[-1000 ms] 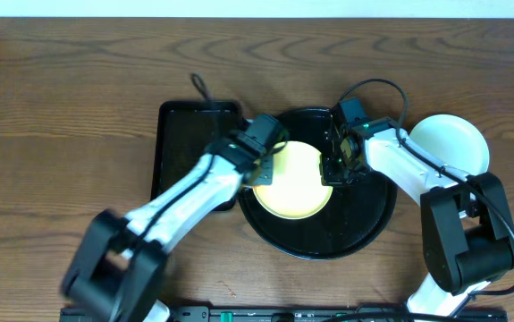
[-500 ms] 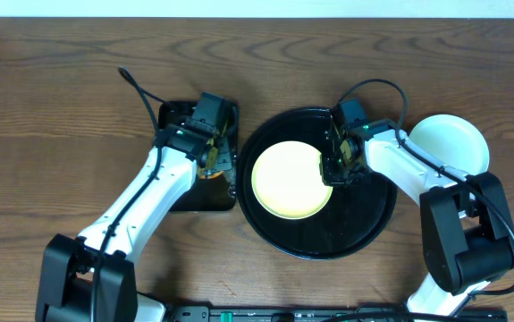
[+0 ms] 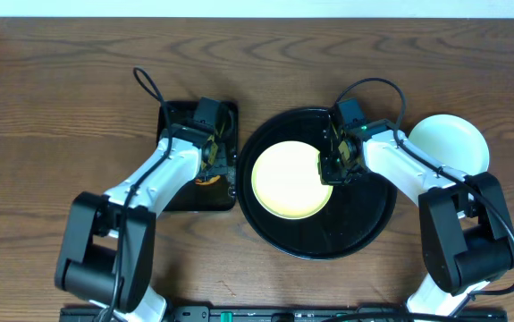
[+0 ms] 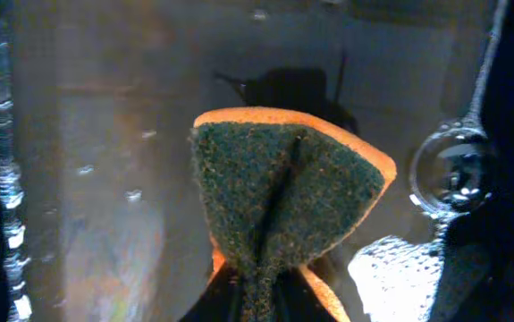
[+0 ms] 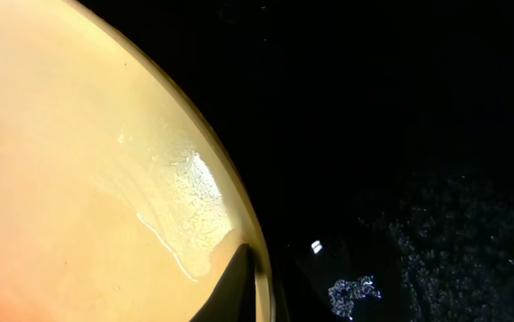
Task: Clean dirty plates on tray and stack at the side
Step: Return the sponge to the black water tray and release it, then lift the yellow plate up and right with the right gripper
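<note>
A pale yellow plate (image 3: 288,179) lies on the left half of the round black tray (image 3: 364,215). My right gripper (image 3: 328,170) is shut on the plate's right rim. In the right wrist view one dark finger (image 5: 239,282) lies on the inner face of the yellow plate (image 5: 78,179), beside a soapy film. My left gripper (image 3: 210,163) hangs over the small rectangular tray, shut on a folded orange sponge (image 4: 283,197) with its green scrub side showing. A pale plate (image 3: 453,143) rests on the table right of the round tray.
The rectangular black tray (image 3: 176,188) sits left of the round one, wet, with a bubble (image 4: 449,170) and foam in it. Foam specks dot the round tray's floor (image 5: 400,134). The wooden table (image 3: 60,107) surrounds everything.
My left arm has swung from the yellow plate leftward to the rectangular tray, carrying the sponge. The right gripper has stayed on the plate's rim.
</note>
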Available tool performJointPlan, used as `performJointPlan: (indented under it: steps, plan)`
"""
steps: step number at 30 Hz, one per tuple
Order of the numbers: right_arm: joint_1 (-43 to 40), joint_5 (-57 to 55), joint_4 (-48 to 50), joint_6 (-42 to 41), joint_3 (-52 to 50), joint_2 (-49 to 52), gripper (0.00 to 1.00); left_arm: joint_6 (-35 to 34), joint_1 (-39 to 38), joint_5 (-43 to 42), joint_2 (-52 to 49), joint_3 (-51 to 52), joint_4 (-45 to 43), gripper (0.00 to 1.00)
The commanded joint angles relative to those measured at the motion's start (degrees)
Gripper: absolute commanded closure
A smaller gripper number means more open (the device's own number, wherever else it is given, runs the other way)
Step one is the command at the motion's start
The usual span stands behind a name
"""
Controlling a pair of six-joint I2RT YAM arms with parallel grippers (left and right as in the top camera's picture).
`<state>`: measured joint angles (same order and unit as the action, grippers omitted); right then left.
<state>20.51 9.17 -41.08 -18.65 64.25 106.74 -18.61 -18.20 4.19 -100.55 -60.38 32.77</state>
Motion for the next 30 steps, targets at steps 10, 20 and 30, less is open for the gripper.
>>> performJointPlan:
  steps: [10,20,30]
  plan:
    - [0.6,0.6,0.3,0.0,-0.3,-0.2,0.97,5.2,0.5,-2.9,4.3,-0.9,1.9,0.39]
    - [0.6,3.0,1.9,0.3,-0.4,-0.2,0.99,5.0,0.5,-2.9,13.9,-0.9,9.2,0.32]
    - [-0.6,7.8,7.8,0.2,-0.3,-0.9,0.99,3.5,0.5,-3.0,13.7,-0.5,12.2,0.32]
